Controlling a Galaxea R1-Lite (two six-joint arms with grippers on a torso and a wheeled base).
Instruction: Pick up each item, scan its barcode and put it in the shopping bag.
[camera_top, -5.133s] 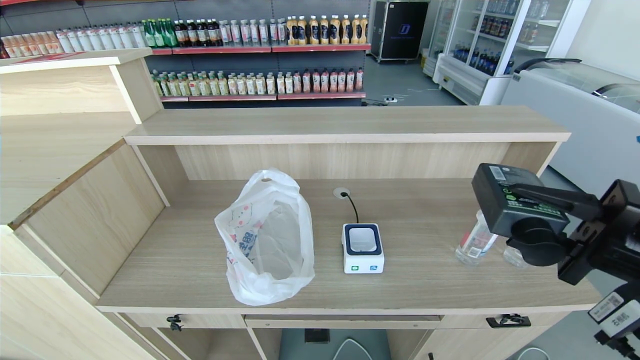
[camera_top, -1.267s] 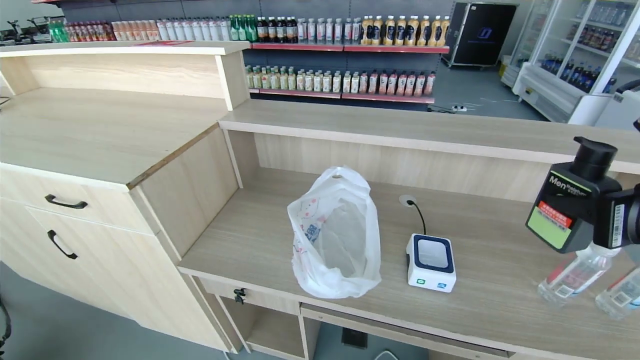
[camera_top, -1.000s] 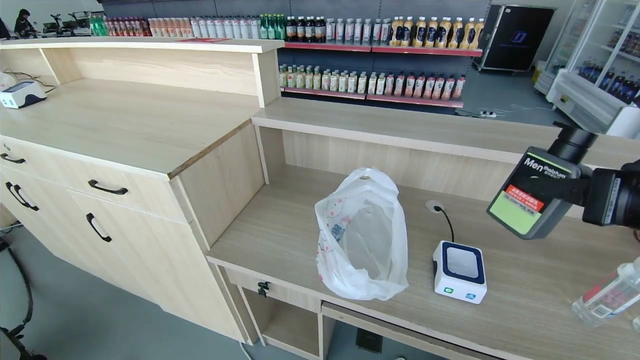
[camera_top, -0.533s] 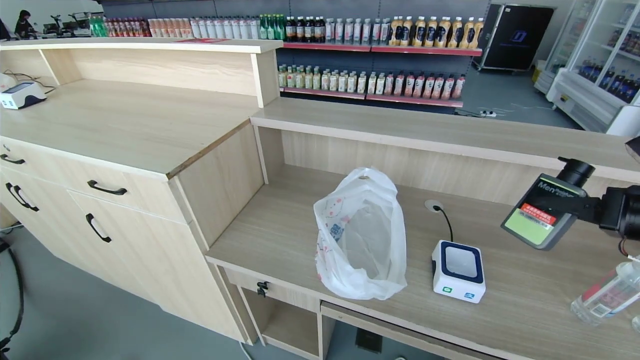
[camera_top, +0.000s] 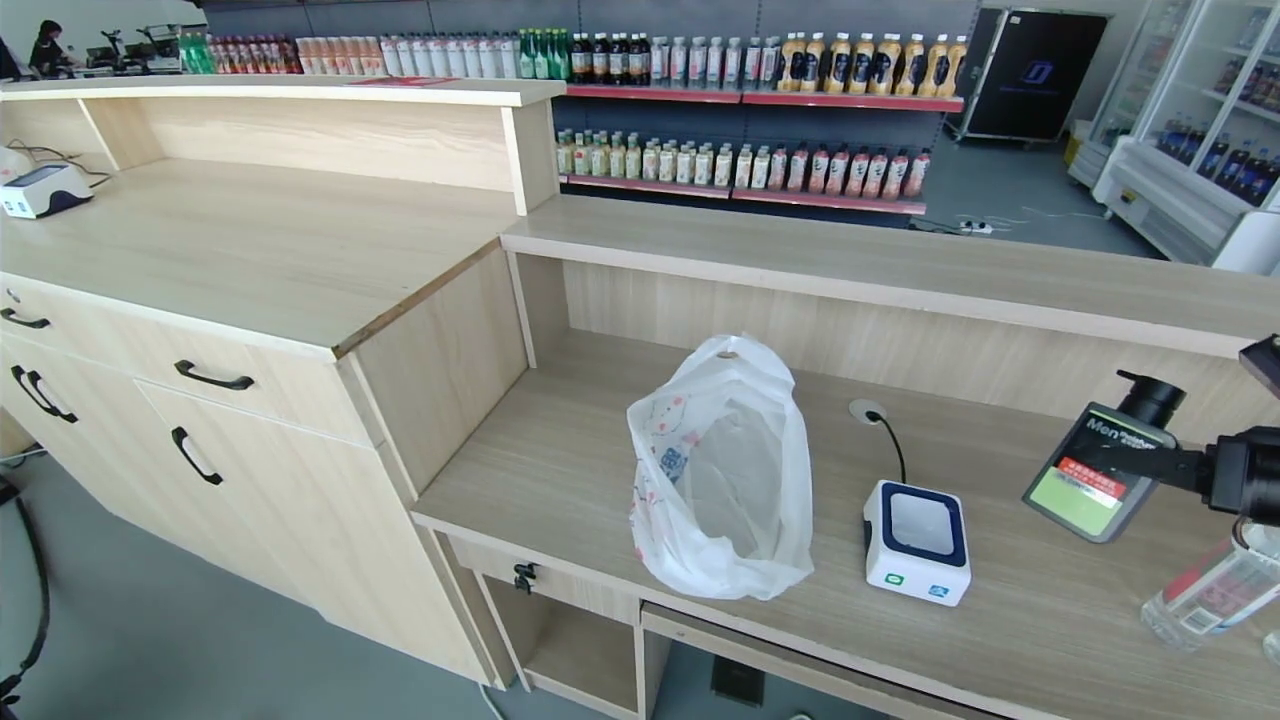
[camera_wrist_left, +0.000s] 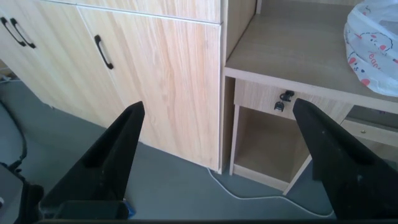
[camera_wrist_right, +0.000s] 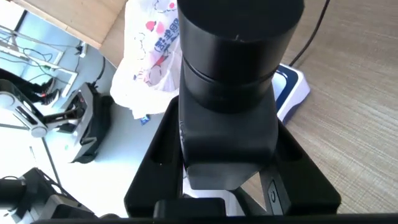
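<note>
Counter (camera_top: 560, 470) — shopping bag (camera_top: 720, 470) gaping, right claw (camera_top: 1105, 468) gripping black bottle (camera_top: 1080, 492)

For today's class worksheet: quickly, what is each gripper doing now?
Left gripper: open, empty.
Right gripper: shut on the dark grey rectangular plastic pump bottle.

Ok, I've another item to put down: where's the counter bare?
Bare: the counter between the side wall and the bag; also the front stretch between the scanner and the water bottle. Crowded: the right end, with that bottle and the right gripper holding the black bottle.
</note>
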